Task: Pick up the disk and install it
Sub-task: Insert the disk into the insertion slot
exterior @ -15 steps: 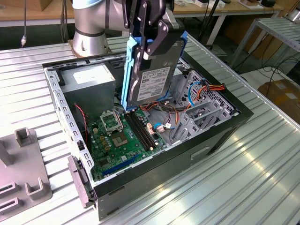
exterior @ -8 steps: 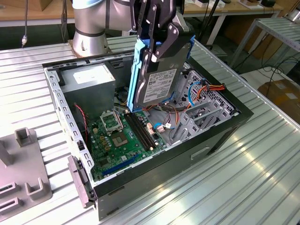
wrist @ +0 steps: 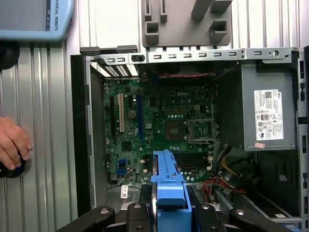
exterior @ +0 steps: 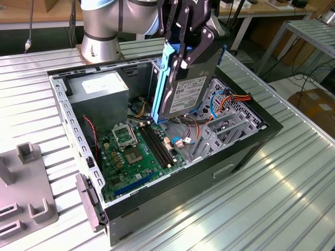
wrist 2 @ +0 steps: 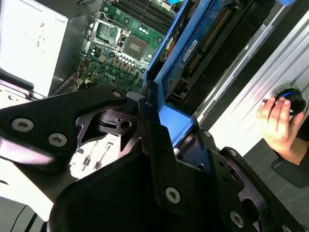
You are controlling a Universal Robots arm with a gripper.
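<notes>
1. One disk point(exterior: 187, 97) hangs on edge, slightly tilted, over the open computer case point(exterior: 209, 178), its lower end near the motherboard point(exterior: 131, 154).
2. Clenched pincer point(exterior: 186, 52) grips the disk by its blue rails.
3. Grey power supply point(exterior: 99, 89) sits to the exterior view's left of the disk, silver drive cage point(exterior: 225, 130) to its right.
4. A person's hand point(wrist 2: 277, 121) rests on the ribbed surface point(exterior: 261, 209) beside the case.

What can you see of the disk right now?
The disk is a flat dark grey metal slab with a white printed label and blue plastic rails along its edges. It hangs nearly upright, slightly tilted, over the open computer case, between power supply and drive cage, its upper end clamped in the jaws.
</notes>
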